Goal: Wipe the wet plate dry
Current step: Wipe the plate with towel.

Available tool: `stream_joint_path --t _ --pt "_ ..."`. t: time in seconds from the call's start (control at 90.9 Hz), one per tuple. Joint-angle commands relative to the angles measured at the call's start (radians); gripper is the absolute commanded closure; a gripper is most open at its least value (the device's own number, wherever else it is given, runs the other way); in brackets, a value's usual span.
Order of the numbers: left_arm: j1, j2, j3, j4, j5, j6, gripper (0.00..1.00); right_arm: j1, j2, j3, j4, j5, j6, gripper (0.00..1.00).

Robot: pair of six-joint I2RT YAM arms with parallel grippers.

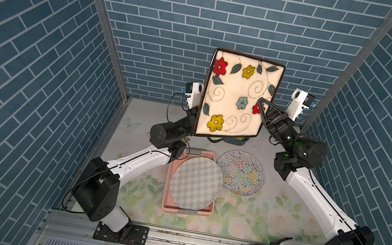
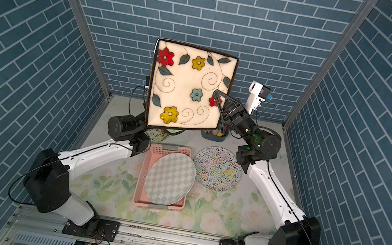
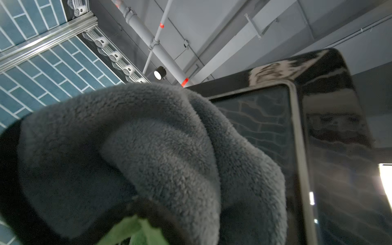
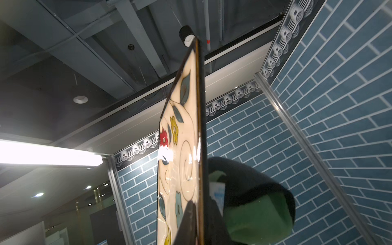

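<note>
1. Pink plastic basket [image 1: 169, 207] sits on the floral counter [image 1: 268, 217], below the square plate [image 1: 235, 94] and nearer the camera. A checked round plate [image 1: 196, 183] rests in it, overhanging the rim.
2. Just beside the basket, under the square plate's lower right corner, a squiggle-patterned round plate [image 1: 240, 173] lies flat.
3. Cream with painted flowers, the square plate is held clear of the counter, nearly upright, its face toward the camera.
4. At its right edge the right claw [image 1: 260, 106] pinches the rim, jaws narrow.
5. Behind it, a grey fleecy cloth [image 3: 148, 148] lies against its glossy dark back. The left claw is buried under the cloth, closed on it.
6. Farther back, beneath the square plate's lower edge, stands a small grey tub [image 2: 214, 134].
</note>
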Motion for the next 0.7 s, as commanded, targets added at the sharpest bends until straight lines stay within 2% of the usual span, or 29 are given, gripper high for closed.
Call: stream_joint_path --t 0.0,0.077,0.154,0.264,0.341,0.429,0.506,0.594,0.693 --pt "0.033 -0.042 0.046 0.095 0.021 -0.022 1.00 -0.080 -0.044 0.009 0.025 0.162 -0.017 1.00" --pt "0.071 -0.045 0.108 0.069 0.007 -0.032 1.00 -0.071 -0.071 -0.035 0.022 0.118 -0.032 1.00" --pt "0.091 -0.018 0.178 0.067 -0.008 -0.057 1.00 -0.019 -0.098 -0.079 0.015 0.078 -0.063 1.00" --pt "0.074 0.037 0.245 0.092 -0.033 -0.091 1.00 0.096 -0.118 -0.109 -0.059 0.070 -0.166 1.00" --pt "0.034 0.054 0.237 0.102 -0.036 -0.087 1.00 0.136 -0.082 -0.089 -0.038 0.073 -0.170 1.00" --pt "-0.026 0.070 0.200 0.121 -0.043 -0.081 1.00 0.127 -0.038 -0.020 -0.037 0.091 -0.175 1.00" --pt "-0.056 0.064 0.153 0.140 -0.054 -0.082 1.00 0.074 -0.018 0.032 -0.044 0.132 -0.172 1.00" --pt "-0.040 0.028 0.099 0.148 -0.066 -0.082 1.00 0.001 -0.020 0.046 -0.048 0.177 -0.138 1.00" --pt "0.006 0.004 0.114 0.147 -0.077 -0.088 1.00 -0.033 -0.060 -0.019 -0.065 0.185 -0.131 1.00"
